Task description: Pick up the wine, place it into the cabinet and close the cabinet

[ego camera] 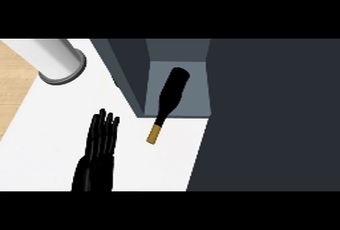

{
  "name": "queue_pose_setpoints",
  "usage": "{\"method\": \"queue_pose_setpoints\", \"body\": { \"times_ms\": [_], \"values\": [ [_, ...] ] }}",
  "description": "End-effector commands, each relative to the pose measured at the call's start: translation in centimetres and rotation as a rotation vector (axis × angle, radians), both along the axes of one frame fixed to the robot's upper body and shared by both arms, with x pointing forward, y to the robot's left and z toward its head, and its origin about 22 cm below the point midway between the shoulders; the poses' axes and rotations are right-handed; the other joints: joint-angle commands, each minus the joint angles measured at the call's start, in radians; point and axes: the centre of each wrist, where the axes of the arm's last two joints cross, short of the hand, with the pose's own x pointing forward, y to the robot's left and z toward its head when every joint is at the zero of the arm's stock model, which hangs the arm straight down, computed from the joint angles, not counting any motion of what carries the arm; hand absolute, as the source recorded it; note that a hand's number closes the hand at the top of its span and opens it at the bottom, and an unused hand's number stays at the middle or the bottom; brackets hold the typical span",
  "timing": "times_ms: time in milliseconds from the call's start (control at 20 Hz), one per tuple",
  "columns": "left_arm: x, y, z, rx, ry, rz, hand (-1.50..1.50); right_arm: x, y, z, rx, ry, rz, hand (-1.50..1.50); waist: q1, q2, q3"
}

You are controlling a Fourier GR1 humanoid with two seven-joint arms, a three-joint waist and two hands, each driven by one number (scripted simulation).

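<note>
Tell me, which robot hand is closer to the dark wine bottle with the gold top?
The left. The only robot hand in view shows at the view's left, open, left of the gold neck of the dark wine bottle, not touching it. The right robot hand is out of view.

Bright, even light; cabinet [178, 85] interior faintly shaded.

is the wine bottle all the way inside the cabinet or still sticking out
Sticking out. The wine bottle lies tipped with its body on the cabinet floor, while its gold-capped neck reaches past the front edge over the white counter.
</note>
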Motion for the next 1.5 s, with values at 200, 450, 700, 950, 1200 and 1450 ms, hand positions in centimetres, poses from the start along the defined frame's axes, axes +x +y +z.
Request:
{"method": "queue_pose_setpoints", "body": {
  "times_ms": [200,450,700,950,1200,1450],
  "values": [
    [-2.6,5.3,0.4,0.035,-0.001,0.017,-1.5,-2.9,1.6,3.6,0.08,-0.099,0.176,1.5,0.013,-0.001,-0.003],
    [-4.1,7.8,1.5,0.001,-0.012,0.038,-1.5,-2.5,3.4,3.3,0.092,-0.009,0.197,1.5,0.018,-0.001,-0.004],
    [-3.7,11.1,2.4,0.009,-0.009,0.039,-1.5,-1.0,7.0,3.2,0.126,0.023,0.22,1.5,0.031,-0.001,-0.006],
    [-4.3,12.4,3.0,-0.006,-0.03,0.031,-1.5,0.3,10.4,3.0,0.11,0.02,0.213,1.5,0.037,0.003,-0.005],
    [-4.4,15.0,3.1,0.016,-0.026,0.008,-1.5,2.4,12.7,3.7,0.125,-0.026,0.162,1.5,0.052,0.008,-0.005],
    [-4.8,16.3,4.2,-0.001,-0.047,-0.017,-1.5,5.0,14.8,4.6,0.104,0.001,0.127,1.5,0.071,0.009,-0.004]
  ]
}}
